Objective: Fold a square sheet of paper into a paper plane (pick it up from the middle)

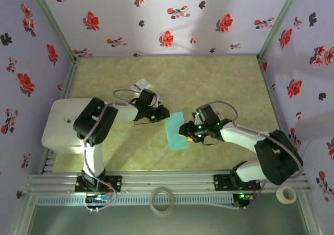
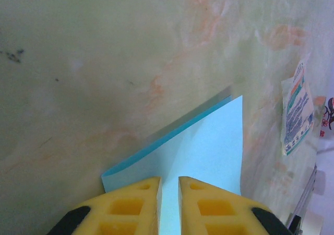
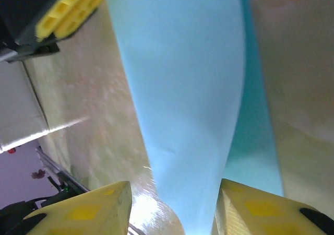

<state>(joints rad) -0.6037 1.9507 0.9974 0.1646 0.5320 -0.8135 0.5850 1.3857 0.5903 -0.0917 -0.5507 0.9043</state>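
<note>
Beginning at the left, the left gripper (image 2: 169, 193) has its two yellow fingers (image 2: 130, 206) almost together. The near edge of the square sheet of paper (image 2: 209, 151) runs into the thin slit between them, so I judge it is pinched there. Ahead of these fingers the sheet reaches out as a pointed teal shape, and a darker second layer shows under its left edge. It seems to be folded over once, but I cannot read the fold exactly. A small printed card (image 2: 296, 109) lies on the table (image 2: 94, 62) to the right of the fingers, apart from the sheet. Further right, the right gripper (image 3: 175, 193) has its fingers well apart. A bent band of the sheet passes between them, closer to the right-hand finger. I cannot tell whether that pad touches it, and no clamping shows. In the top view the sheet lies between the two grippers, one at each side of it. The paper is very light, thin and floppy: it bows by itself, will slide easily on the smooth table, and will take a crease wherever it is squeezed. I think the best hold is a flat, gentle pinch on an edge or on the doubled layer. The two grippers should not pull strongly against each other, because the sheet may wrinkle or tear.
</note>
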